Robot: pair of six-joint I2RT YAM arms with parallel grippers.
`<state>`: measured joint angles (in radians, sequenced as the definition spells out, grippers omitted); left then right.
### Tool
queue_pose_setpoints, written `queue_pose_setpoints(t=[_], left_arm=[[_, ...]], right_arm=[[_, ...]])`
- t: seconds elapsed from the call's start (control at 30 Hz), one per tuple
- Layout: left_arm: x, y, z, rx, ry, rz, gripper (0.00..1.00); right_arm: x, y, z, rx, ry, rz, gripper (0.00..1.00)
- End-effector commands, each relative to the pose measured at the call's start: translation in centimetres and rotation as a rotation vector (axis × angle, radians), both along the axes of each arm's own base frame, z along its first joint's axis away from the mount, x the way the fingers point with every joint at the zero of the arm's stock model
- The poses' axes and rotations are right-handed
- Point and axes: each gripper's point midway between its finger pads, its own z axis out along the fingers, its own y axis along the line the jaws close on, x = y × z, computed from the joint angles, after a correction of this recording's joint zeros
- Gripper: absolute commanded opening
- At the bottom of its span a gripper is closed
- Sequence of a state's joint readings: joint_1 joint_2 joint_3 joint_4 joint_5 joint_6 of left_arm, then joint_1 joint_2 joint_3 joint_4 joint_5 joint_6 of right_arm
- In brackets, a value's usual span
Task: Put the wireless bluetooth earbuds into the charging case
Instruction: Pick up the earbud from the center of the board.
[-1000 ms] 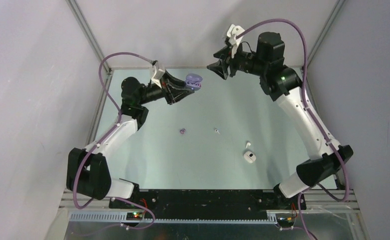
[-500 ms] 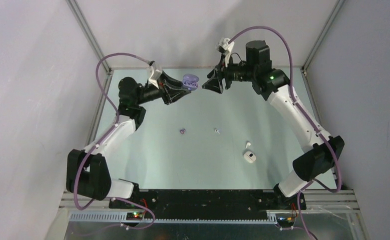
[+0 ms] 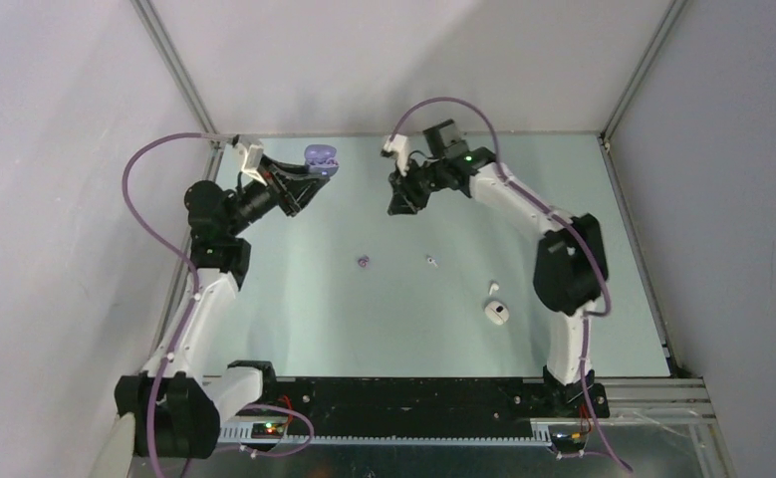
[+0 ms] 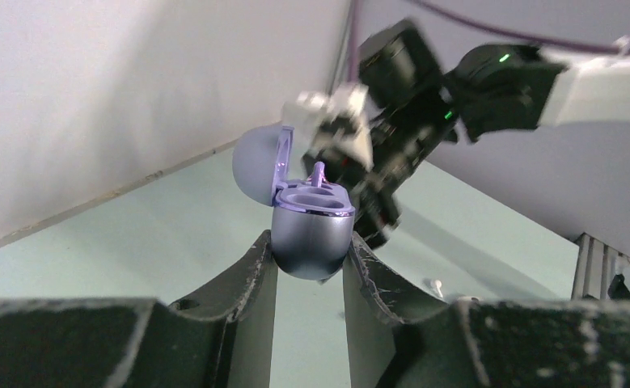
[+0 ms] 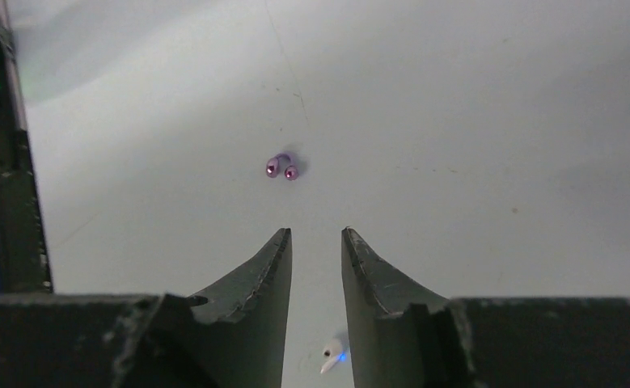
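My left gripper is shut on an open pale purple charging case, held above the table's far left. In the left wrist view the case sits between my fingers, lid up, and a purple earbud stands in it. My right gripper points down over the far middle, open and empty. A purple earbud lies on the table, ahead of the right fingertips. A white earbud lies beside it and shows between the right fingers. Another white earbud lies farther right.
A white charging case lies on the table at the right, just near of the second white earbud. Grey walls and metal frame posts close the table in at the back and sides. The arm bases stand at the near edge.
My left arm has drawn back to the left with the purple case. My right arm has swung left and down, and its gripper now points at the table near the purple earbud.
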<state>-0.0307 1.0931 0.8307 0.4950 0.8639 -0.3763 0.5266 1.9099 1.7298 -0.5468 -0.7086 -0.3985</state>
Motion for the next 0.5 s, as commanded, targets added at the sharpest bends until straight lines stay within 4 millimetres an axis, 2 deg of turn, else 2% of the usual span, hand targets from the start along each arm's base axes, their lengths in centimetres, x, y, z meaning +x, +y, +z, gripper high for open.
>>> queue_pose_setpoints(t=[0.0, 0.03, 0.07, 0.1, 0.13, 0.17, 0.2, 0.3, 0.37, 0.47], left_arm=[[-0.9, 1.5, 0.5, -0.013, 0.023, 0.087, 0.0], [-1.0, 1.6, 0.4, -0.013, 0.028, 0.088, 0.0], [-1.4, 1.6, 0.3, -0.011, 0.036, 0.09, 0.0], [-1.3, 2.1, 0.2, -0.01, 0.04, 0.105, 0.0], [-1.4, 2.6, 0.1, -0.011, 0.052, 0.123, 0.0], [-1.5, 2.7, -0.2, -0.01, 0.061, 0.124, 0.0], [-1.6, 3.0, -0.2, -0.009, 0.064, 0.134, 0.0], [-1.9, 3.5, -0.6, -0.007, 0.076, 0.143, 0.0], [-2.1, 3.8, -0.7, -0.005, 0.078, 0.154, 0.0], [-2.4, 4.1, -0.5, -0.003, 0.072, 0.17, 0.0]], right_arm=[[-0.6, 2.2, -4.7, -0.143, -0.036, 0.17, 0.32], [-0.2, 2.9, -4.8, -0.164, -0.058, 0.172, 0.32], [-0.1, 3.1, -6.8, -0.202, -0.035, 0.186, 0.32], [0.3, 3.8, -6.6, -0.211, -0.06, 0.191, 0.31], [0.4, 4.0, -8.2, -0.239, -0.045, 0.2, 0.31], [0.9, 4.5, -8.1, -0.254, -0.071, 0.195, 0.3], [1.1, 4.7, -9.5, -0.274, -0.064, 0.201, 0.29], [1.7, 5.8, -10.5, -0.313, -0.103, 0.21, 0.29], [1.5, 6.4, -11.7, -0.341, -0.123, 0.235, 0.29], [0.9, 7.5, -12.4, -0.358, -0.165, 0.273, 0.28]])
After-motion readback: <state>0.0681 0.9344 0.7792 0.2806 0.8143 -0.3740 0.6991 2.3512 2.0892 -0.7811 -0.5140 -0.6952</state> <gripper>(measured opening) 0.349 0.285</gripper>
